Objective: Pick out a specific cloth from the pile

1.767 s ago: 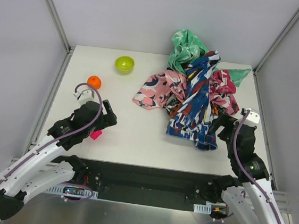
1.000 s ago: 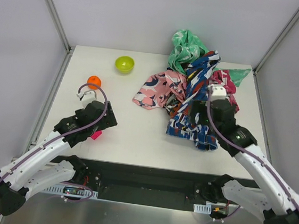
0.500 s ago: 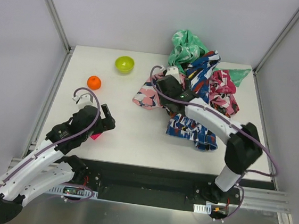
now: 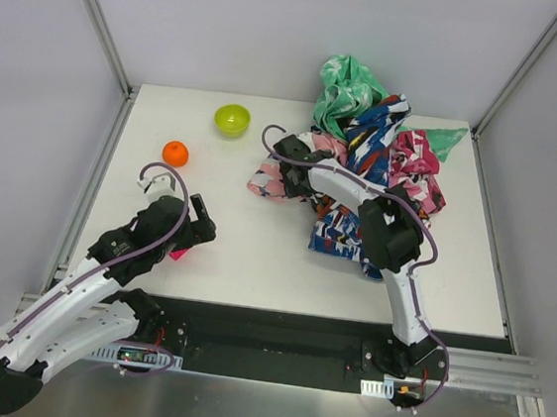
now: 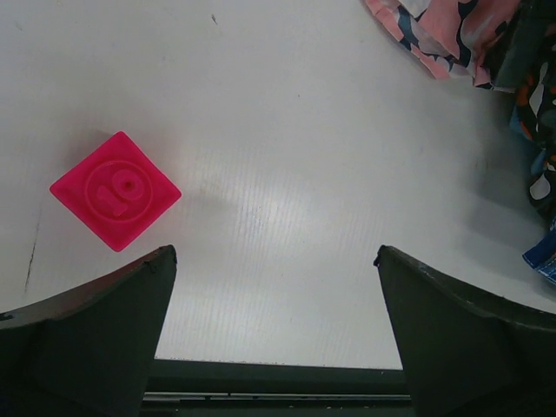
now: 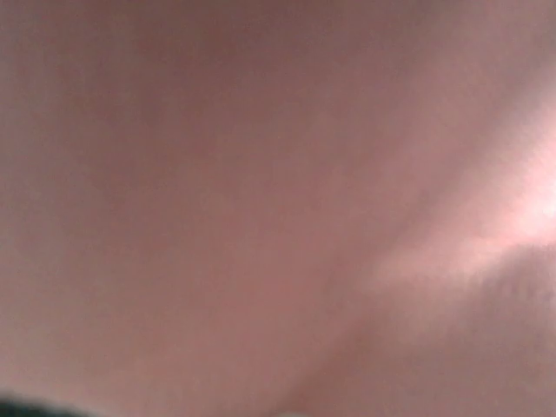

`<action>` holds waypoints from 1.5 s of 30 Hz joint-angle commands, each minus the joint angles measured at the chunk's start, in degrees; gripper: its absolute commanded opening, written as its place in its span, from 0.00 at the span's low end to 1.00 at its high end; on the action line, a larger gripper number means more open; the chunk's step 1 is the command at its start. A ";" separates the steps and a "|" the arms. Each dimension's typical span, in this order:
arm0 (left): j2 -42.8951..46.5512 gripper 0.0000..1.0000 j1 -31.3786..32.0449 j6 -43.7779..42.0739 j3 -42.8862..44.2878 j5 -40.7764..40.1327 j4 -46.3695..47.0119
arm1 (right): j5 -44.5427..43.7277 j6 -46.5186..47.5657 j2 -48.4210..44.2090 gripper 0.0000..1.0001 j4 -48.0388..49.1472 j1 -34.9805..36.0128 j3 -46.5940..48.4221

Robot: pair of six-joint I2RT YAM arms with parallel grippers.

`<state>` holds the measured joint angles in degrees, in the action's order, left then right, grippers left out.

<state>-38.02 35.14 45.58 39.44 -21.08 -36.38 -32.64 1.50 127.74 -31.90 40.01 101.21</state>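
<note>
**Blue cloth out of sight; right pincer down on the pile's pink edge**

The cloth, plain sky-blue, shows in no view, so where it lies in or under the pile cannot be told. The pile (image 4: 377, 169) sits on the far right part of the surface (image 4: 254, 256). A mint cloth (image 4: 346, 88) lies at its far end. A navy, white and red cloth (image 4: 375, 139) runs down the middle and a magenta one (image 4: 417, 168) is on the right. A pink cloth (image 4: 265, 179) with dark shapes spreads out to the left.

The right arm (image 4: 395, 236) bends across the pile. The right pincer (image 4: 285, 164) is down on the pink cloth at the pile's left edge. Its wrist view is a pink blur with the fingers out of view. The pincer is spread wide; whether any fabric lies between its fingers cannot be told.

The left pincer (image 4: 200, 228) hangs over bare surface at the near left, well apart from the pile. Its fingers (image 5: 104, 339) are spread wide with nothing between them. A pink block (image 5: 115, 189) lies on the surface just ahead of the left finger, and the pink cloth's edge shows at the top right of the left wrist view.

At the far left of the surface, a green bowl (image 4: 232, 118) stands near the pile's left edge. An orange ball (image 4: 175, 152) rests nearer, to the bowl's left and apart from it.
</note>
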 commanded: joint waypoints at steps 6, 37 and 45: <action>-3.55 0.99 -0.51 -1.02 2.22 -2.04 -0.36 | -3.92 -5.81 2.25 0.38 -5.28 -0.11 -1.45; -25.59 0.99 -0.42 -9.89 13.37 9.72 10.09 | 43.07 -14.74 -25.19 0.00 8.08 -38.06 -5.58; -43.87 0.99 0.11 -14.20 23.47 24.85 21.60 | 47.49 -27.33 -12.27 0.01 6.94 -44.84 -7.34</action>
<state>-75.46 35.16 34.96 56.71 -6.07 -22.61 13.56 -16.91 109.01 -26.68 -3.16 95.50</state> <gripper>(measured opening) 0.990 0.049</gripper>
